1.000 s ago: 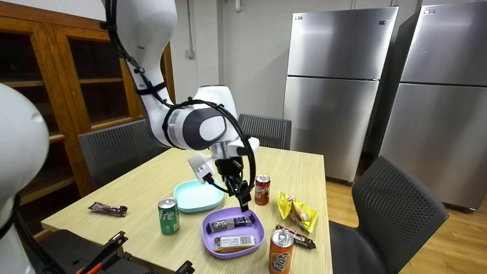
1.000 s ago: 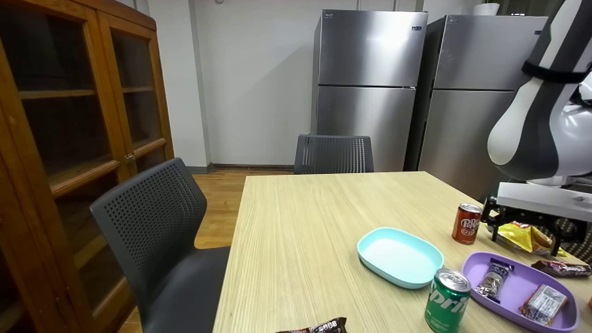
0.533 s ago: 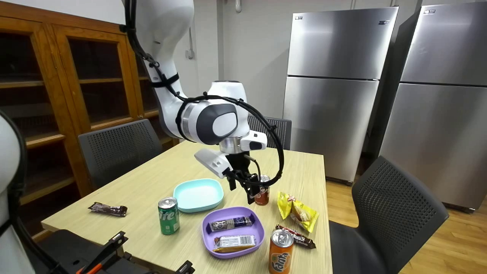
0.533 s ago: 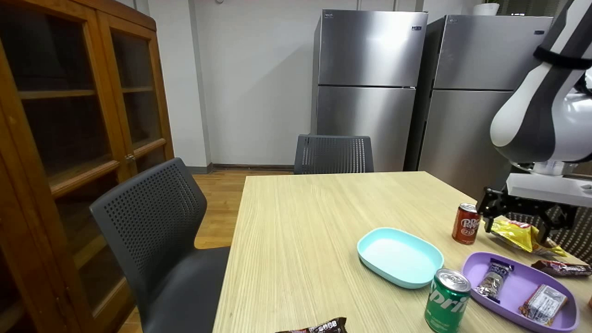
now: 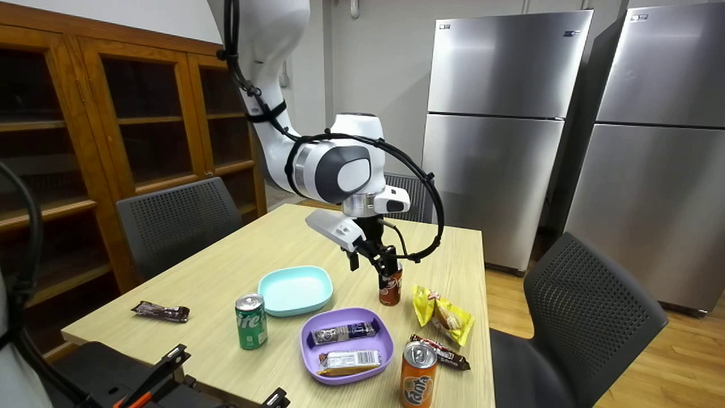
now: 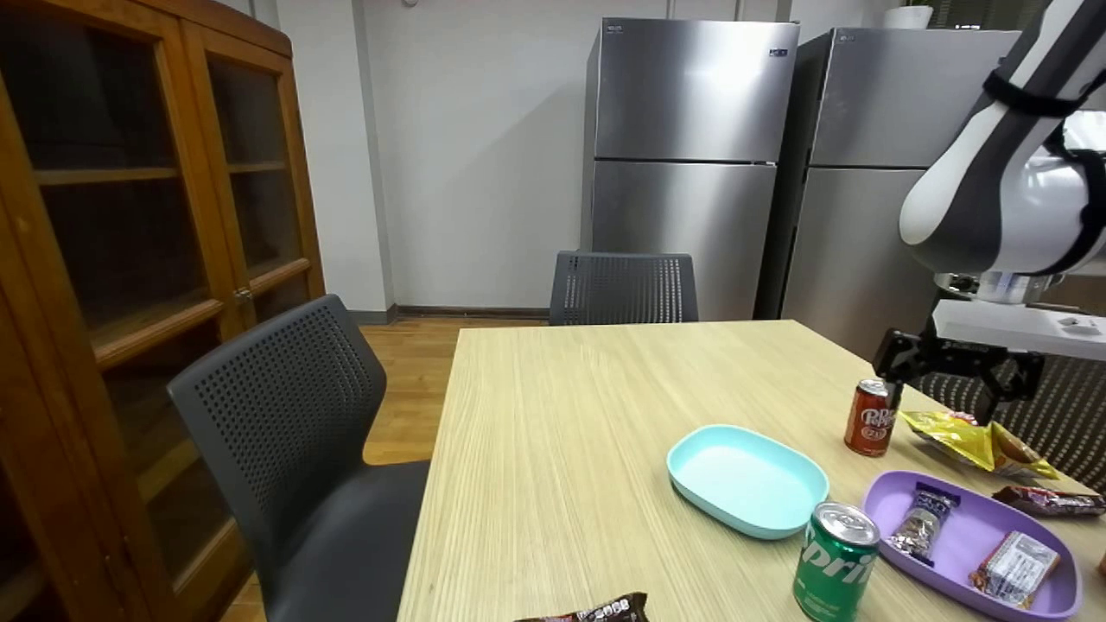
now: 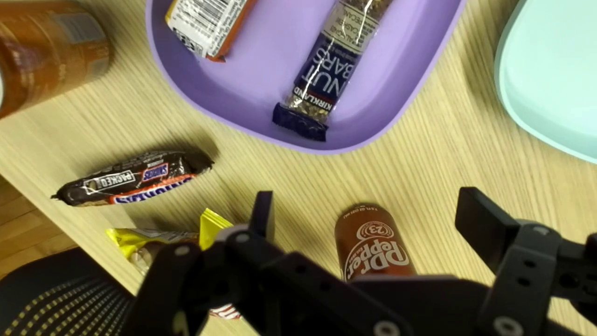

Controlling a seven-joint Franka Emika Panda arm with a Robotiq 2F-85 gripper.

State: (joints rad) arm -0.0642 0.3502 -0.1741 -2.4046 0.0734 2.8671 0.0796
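Gripper (image 7: 371, 218): jaws parted wide, released; lower half of wrist view, over the table (image 5: 221, 272).
Dr Pepper can (image 7: 375, 245): nearest thing, upright on table; lower centre of wrist view, showing between the jaws, wood visible either side, top hidden by gripper. Lower right in an exterior view (image 6: 867, 428), gripper overlapping its upper right edge; contact can't tell.
Yellow snack bag (image 5: 443, 315): lower half of an exterior view, right of centre; lower left of wrist view, partly hidden.
Snickers bar (image 7: 135, 179): left side of wrist view, dark wrapper, near the bag.
Fanta can (image 5: 418, 377): upright, bottom of an exterior view, right of centre; upper left of wrist view, cut off.
Purple tray (image 7: 261, 74): top centre of wrist view; holds nut bar (image 7: 326, 70) and white-labelled bar (image 7: 205, 25), the two apart.
Turquoise plate (image 5: 295, 290): near tray; upper right of wrist view, cropped.
Sprite can (image 5: 251, 321): upright, lower left of centre in an exterior view, just beside plate.
Brown-wrapped bar (image 5: 160, 311): lower left of an exterior view, well apart from tray.
Background: wooden cabinet (image 5: 110, 130) at left, steel fridges (image 5: 493, 175) upper right, dark chairs (image 5: 589, 303) around table.
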